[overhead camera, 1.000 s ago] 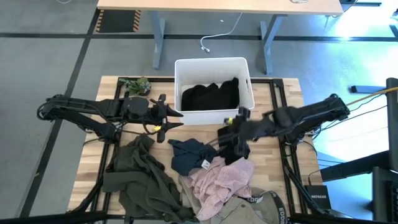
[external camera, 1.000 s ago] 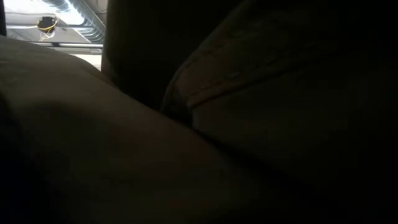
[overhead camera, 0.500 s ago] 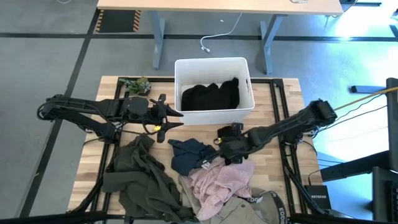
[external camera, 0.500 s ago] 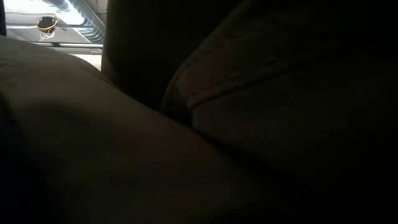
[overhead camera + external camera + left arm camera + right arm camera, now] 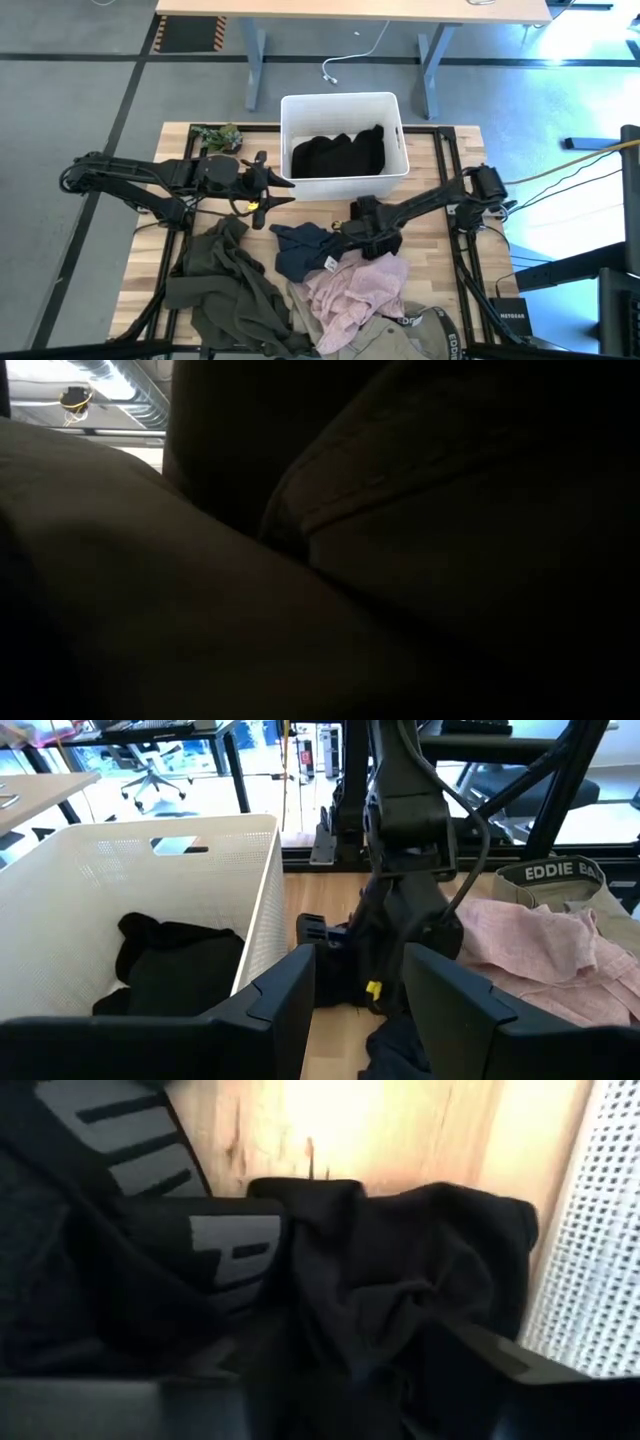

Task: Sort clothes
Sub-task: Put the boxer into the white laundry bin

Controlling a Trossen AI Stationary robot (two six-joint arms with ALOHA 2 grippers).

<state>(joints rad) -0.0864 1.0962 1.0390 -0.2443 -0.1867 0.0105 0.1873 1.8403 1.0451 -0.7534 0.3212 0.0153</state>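
Observation:
A pile of clothes lies on the table's near half: an olive-green garment (image 5: 228, 280), a navy one (image 5: 300, 250), a pale pink one (image 5: 355, 290) and a beige one with a lettered strap (image 5: 425, 322). A black garment (image 5: 358, 208) lies by the white bin (image 5: 343, 105); another black garment (image 5: 338, 155) lies in the bin. My right gripper (image 5: 347, 238) is open, low over the black garment (image 5: 400, 1270), its fingers either side of the cloth. My left gripper (image 5: 268, 190) is open and empty, left of the bin. My right gripper comes from above, slanting from the table's right, down at the black garment (image 5: 330, 965) beside the bin. Its open fingers (image 5: 490, 1370) stand apart with the cloth between them. I cannot tell whether they touch the cloth, which lies on the table.
A small green plant-like clump (image 5: 217, 135) lies at the table's far left. The bin's mesh wall (image 5: 585, 1270) stands close to my right gripper. The low view is blocked by dark cloth (image 5: 400, 560) right in front of it. A desk stands beyond the table.
My right gripper has gone down and slightly toward the table's near edge, from beside the bin's front down to the black garment at the edge of the pile. The clothes have kept their places.

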